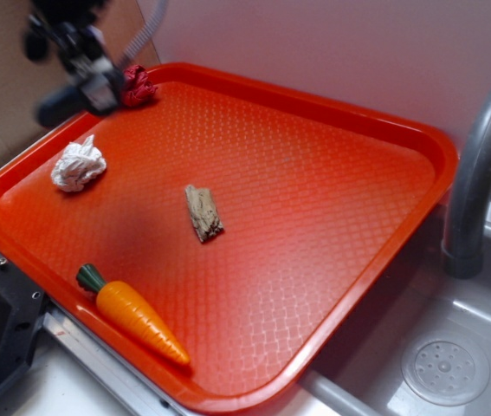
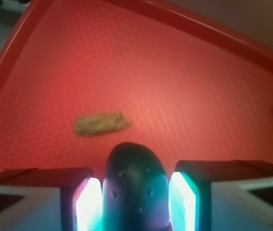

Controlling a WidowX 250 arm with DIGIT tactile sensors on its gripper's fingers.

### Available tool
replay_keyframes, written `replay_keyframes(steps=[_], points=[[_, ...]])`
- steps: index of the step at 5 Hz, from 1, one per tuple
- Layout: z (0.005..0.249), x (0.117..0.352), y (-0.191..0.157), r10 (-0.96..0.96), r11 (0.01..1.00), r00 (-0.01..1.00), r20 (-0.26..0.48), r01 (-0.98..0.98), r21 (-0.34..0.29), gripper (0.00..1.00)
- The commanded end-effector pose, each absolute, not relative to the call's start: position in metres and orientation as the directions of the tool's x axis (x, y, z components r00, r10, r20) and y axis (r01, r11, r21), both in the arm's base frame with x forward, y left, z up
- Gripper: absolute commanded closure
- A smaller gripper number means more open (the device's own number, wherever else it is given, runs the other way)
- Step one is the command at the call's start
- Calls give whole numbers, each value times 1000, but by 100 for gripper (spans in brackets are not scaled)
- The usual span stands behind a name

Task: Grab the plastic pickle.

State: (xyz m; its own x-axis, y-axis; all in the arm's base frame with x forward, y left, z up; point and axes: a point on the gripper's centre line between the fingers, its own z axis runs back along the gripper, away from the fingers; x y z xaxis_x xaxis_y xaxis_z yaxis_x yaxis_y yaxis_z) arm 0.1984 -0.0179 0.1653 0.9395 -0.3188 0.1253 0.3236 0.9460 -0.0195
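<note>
Gripper (image 2: pixel 135 202) pinching the pickle (image 2: pixel 135 185); dark speckled body sits between both pads (image 2: pixel 89 202). Gripper is raised over the tray (image 2: pixel 184 96), wood chunk (image 2: pixel 100 123) ahead and below. Judgement: grab done; nothing evidently left.

**Bystanders on the Orange Tray**

A large orange plastic tray (image 1: pixel 340 130) with a textured waffle surface and raised rim carried everything. Near its middle lay a tan, rough wood-like chunk (image 1: pixel 203 212), short and stubby, well apart from the rest. A crumpled white paper wad (image 1: pixel 78 165) sat close to the tray's left edge. A crumpled dark red ball (image 1: pixel 138 85) rested in the far left corner, against the rim. An orange toy carrot with a green top (image 1: pixel 132 315) lay along the near edge, its tip pointing right. To the tray's right stood a grey curved faucet (image 1: pixel 474 165) over a grey sink basin (image 1: pixel 479 329) with a round perforated drain (image 1: pixel 445 371).
</note>
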Motion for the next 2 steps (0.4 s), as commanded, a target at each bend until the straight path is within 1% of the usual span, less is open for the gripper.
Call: replay_keyframes(steps=[1, 2], points=[[202, 201, -8, -23, 999, 988, 152, 19, 27, 100], [201, 203, -12, -33, 999, 988, 148, 32, 13, 100]])
